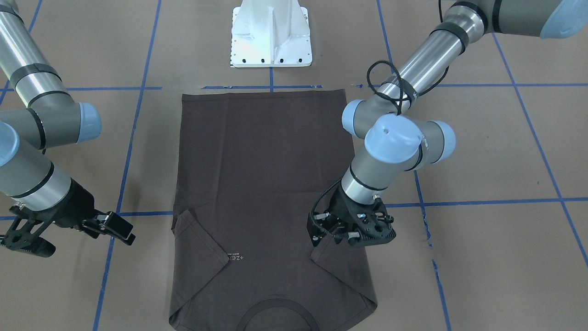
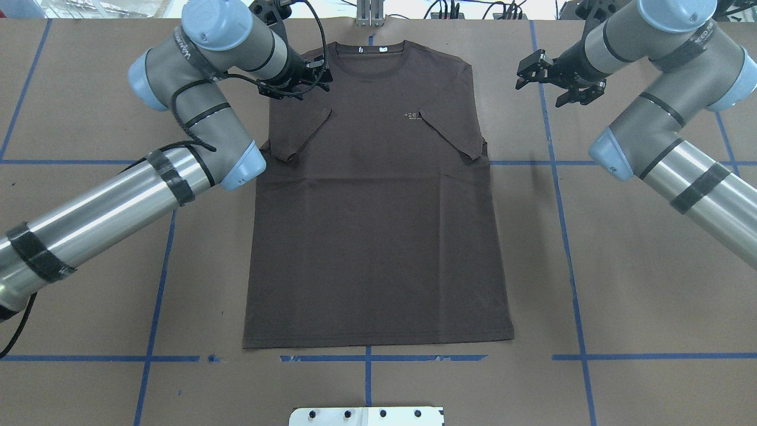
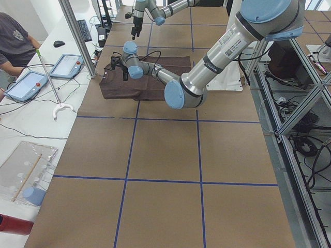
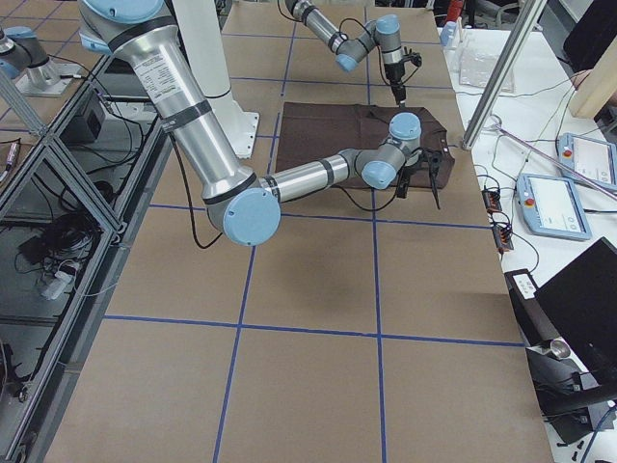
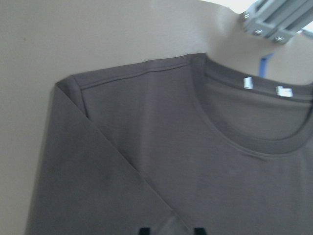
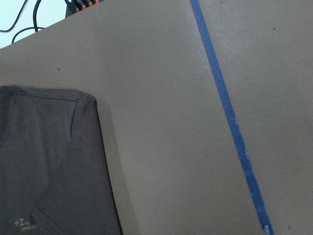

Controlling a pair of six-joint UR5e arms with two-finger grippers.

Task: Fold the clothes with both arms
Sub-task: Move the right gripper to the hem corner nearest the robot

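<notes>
The dark grey-brown T-shirt (image 2: 378, 225) lies flat on the table, collar away from the robot. Both short sleeves are folded inward onto the chest, and the pale logo (image 2: 412, 115) shows by the right sleeve. My left gripper (image 2: 304, 77) hovers open over the folded left sleeve near the shoulder (image 1: 351, 236). Its two fingertips (image 5: 143, 230) show apart at the bottom of the left wrist view, below the collar (image 5: 254, 142) and white labels (image 5: 248, 83). My right gripper (image 2: 553, 80) is open and empty above bare table beside the right shoulder (image 1: 73, 236). The right wrist view shows that shoulder (image 6: 49, 161).
The white pedestal base (image 1: 271, 37) stands at the robot's side of the table, just past the shirt's hem. Blue tape lines (image 2: 562, 236) cross the brown tabletop. Tablets (image 3: 64, 66) and a person (image 3: 13, 36) are beyond the far edge.
</notes>
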